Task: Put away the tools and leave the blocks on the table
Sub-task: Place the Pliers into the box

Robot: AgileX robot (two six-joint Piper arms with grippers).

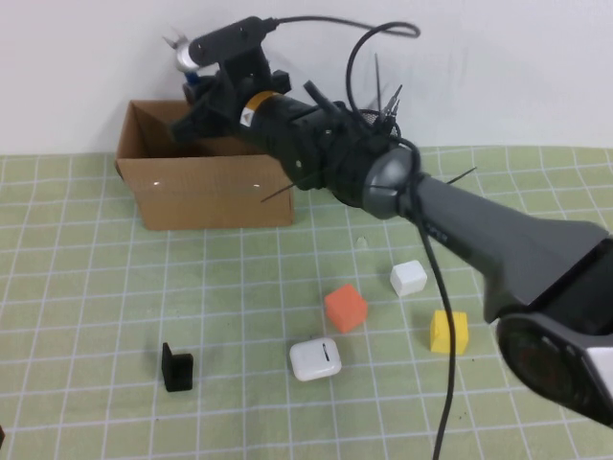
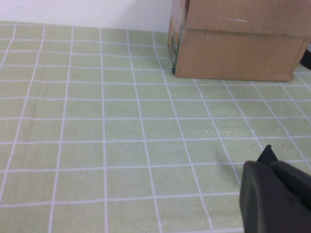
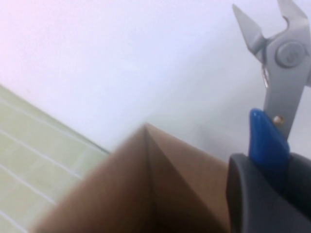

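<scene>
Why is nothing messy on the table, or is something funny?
Nothing looks spilled or broken. The orange, white and yellow blocks sit upright on the table. The right gripper holds the pliers above the cardboard box; the left gripper is well away from the box.

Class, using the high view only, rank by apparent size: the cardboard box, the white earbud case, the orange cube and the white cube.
1. cardboard box
2. white earbud case
3. orange cube, close to the case, so unsure
4. white cube

The right gripper holds pliers above the box; the left gripper is low near the mat.
</scene>
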